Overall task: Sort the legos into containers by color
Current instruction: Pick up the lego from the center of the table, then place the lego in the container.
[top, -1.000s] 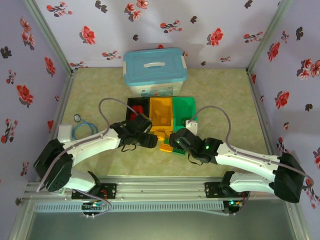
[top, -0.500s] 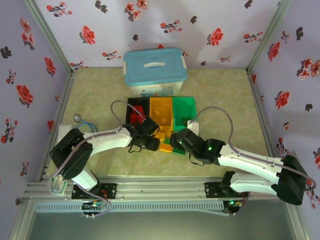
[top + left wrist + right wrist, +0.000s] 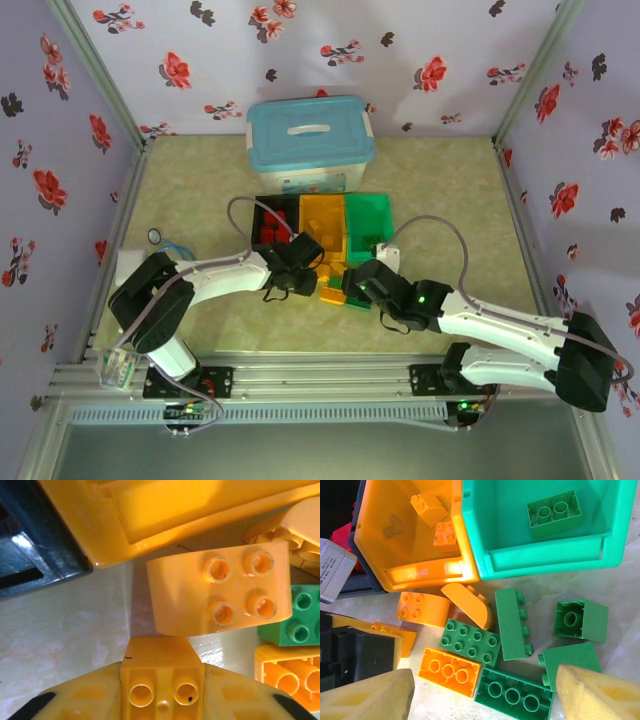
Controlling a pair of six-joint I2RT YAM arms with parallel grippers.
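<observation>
Legos lie loose on the table (image 3: 450,200) before three bins, and your left gripper has hold of one.

Your left gripper (image 3: 161,700) is closed on a small orange-yellow brick (image 3: 161,672) just before the orange-yellow bin (image 3: 200,510), with the black bin (image 3: 30,545) beside it. A curved orange-yellow piece (image 3: 220,595) lies between the held brick and that bin. Your right gripper (image 3: 485,695) hangs wide open, holding nothing, over the loose pile (image 3: 470,642) of green and orange-yellow bricks near the green bin (image 3: 545,560). One green brick (image 3: 553,512) lies in that bin. Behind the bins stands a white box (image 3: 310,135) with a light-blue lid; its label is too small to read.
</observation>
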